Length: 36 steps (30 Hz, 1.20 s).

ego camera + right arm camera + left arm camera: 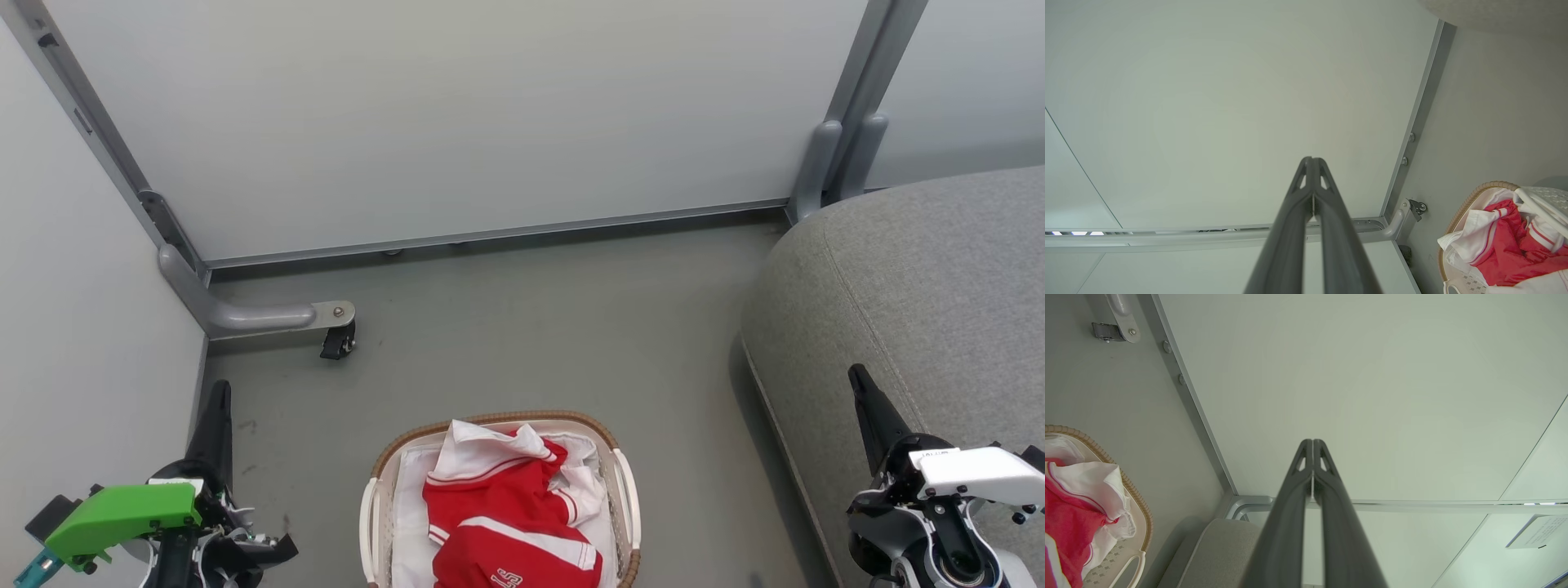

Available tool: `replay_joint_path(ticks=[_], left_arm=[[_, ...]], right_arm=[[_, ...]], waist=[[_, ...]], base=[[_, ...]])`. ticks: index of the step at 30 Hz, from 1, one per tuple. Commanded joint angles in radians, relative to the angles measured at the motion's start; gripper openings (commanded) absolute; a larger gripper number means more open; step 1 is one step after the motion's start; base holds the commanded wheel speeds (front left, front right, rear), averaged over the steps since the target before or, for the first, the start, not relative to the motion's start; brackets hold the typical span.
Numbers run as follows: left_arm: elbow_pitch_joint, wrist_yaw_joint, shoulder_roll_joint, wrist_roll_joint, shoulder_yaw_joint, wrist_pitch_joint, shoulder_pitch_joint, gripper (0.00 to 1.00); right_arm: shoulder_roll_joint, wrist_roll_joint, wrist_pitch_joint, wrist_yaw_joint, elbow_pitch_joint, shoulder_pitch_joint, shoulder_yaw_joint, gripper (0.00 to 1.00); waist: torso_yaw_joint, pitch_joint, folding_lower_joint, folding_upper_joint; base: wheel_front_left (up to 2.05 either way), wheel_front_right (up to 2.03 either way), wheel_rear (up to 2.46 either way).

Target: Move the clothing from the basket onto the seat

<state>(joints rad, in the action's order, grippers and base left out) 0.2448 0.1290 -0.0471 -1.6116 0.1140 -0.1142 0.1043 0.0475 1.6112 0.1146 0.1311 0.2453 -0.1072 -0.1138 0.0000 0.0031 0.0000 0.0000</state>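
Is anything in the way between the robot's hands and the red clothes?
Nothing visible. The clothing lies uncovered atop the basket, with just floor between it and the left gripper and right gripper.

The robot's left tool (pixel 219 396) has long dark fingers (pixel 214 437), a bright green housing (pixel 122 513) and a teal tab (pixel 28 567); the right tool (pixel 857 380) has a white housing (pixel 980 472) with black screws (pixel 1017 517).

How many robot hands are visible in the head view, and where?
2. The left hand is at lower left, by the wall; the right hand at lower right, seen against the sofa.
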Motion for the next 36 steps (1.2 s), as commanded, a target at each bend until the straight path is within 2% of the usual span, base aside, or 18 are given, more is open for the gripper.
replay_joint_path(ticks=[1,5,6,17,23,29,36], left_arm=[[-0.001,0.005,-0.006,-0.003,0.001,-0.002,0.01,0.0],[-0.001,0.005,-0.006,-0.003,0.001,-0.002,0.01,0.0],[0.005,0.0,0.001,0.0,0.0,0.001,-0.002,1.0],[0.032,-0.002,0.006,0.016,-0.056,0.038,-0.037,1.0],[0.025,-0.002,0.005,0.055,-0.084,0.067,-0.043,1.0],[0.013,-0.001,0.004,0.123,-0.111,0.093,-0.043,1.0],[-0.013,-0.001,0.003,0.258,-0.132,0.122,-0.04,1.0]], right_arm=[[0.006,0.004,0.002,-0.001,-0.003,-0.002,-0.002,0.0],[0.006,0.004,0.002,-0.001,-0.003,-0.002,-0.002,0.0],[-0.002,0.0,0.0,0.0,0.006,0.001,0.0,1.0],[-0.011,-0.02,-0.038,0.0,0.03,0.04,0.016,1.0],[-0.009,-0.07,-0.066,0.0,0.025,0.048,0.007,1.0],[-0.008,-0.175,-0.093,0.0,-0.004,0.053,-0.008,1.0],[-0.006,-0.328,-0.122,0.0,-0.054,0.063,-0.011,1.0]], waist=[[0.0,0.0,0.0,0.0],[0.0,0.0,0.0,0.0],[0.0,0.0,0.0,0.0],[0.0,-0.004,0.0,0.0],[0.0,-0.007,0.0,0.0],[0.001,-0.01,0.0,0.0],[0.001,-0.013,0.0,0.0]], base=[[0.0,0.0,0.0],[0.0,0.0,0.0],[0.0,0.0,0.0],[0.0,0.0,0.0],[0.0,0.0,0.0],[0.0,0.0,0.0],[0.0,0.0,0.0]])
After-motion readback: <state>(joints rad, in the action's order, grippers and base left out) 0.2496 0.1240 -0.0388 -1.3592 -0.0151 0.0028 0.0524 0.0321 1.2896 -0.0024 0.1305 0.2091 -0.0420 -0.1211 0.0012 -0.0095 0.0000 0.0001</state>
